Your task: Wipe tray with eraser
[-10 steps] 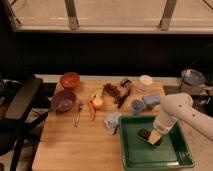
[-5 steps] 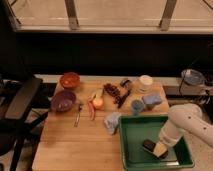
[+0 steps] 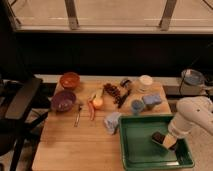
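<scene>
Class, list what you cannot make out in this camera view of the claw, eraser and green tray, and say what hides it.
1. Claw, over the tray's right side at the eraser: the white arm covers it, so its grip is unclear.
2. Tray floor under the eraser: hidden by it.
3. The arm's base: cut off by the right edge.
4. Chair: cut by the left edge.

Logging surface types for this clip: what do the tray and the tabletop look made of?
Tray: likely plastic, uniform green with a faint sheen. Tabletop: looks like wood, light tan, matte. The gripper is inside the tray near its right end, at the eraser.
</scene>
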{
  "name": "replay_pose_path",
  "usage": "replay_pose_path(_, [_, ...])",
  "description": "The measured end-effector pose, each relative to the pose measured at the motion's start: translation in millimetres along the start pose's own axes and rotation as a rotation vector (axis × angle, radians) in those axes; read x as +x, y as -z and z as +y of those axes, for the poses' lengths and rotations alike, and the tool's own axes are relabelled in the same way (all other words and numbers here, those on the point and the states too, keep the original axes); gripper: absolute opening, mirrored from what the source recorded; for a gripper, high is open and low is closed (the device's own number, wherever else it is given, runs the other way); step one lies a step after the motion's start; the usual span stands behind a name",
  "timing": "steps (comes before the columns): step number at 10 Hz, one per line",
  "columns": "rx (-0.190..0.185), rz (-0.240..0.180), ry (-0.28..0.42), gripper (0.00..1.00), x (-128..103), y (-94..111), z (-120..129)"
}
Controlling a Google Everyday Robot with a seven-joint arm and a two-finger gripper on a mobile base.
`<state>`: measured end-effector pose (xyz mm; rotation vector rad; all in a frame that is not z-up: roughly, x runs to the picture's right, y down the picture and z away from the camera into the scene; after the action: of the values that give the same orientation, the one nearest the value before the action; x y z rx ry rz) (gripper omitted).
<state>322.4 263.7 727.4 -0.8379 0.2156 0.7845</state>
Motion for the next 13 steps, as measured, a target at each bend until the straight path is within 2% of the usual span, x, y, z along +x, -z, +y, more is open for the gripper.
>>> replay_pose_path(1, [-0.001,-0.003,0.024,0.00,-14,-4,-1])
replay_pose_path(3, [-0.015,-0.007,0.066,0.00,-38,-13,12])
replay_pose_path(4, [-0.027,-0.013,0.091,0.00,-54,-20,25])
replay_pose_path(6, [-0.048,-0.012,0.114,0.00,-63,-30,51])
replay_pose_path(8, [-0.057,-0.004,0.104,0.00,-51,-34,73])
replay_pose_path(10, [-0.051,0.001,0.065,0.00,-30,-29,76])
replay_pose_path(12, [-0.025,-0.006,0.015,0.00,-3,-14,55])
replay_pose_path(13, [-0.010,-0.014,0.004,0.00,3,-5,40])
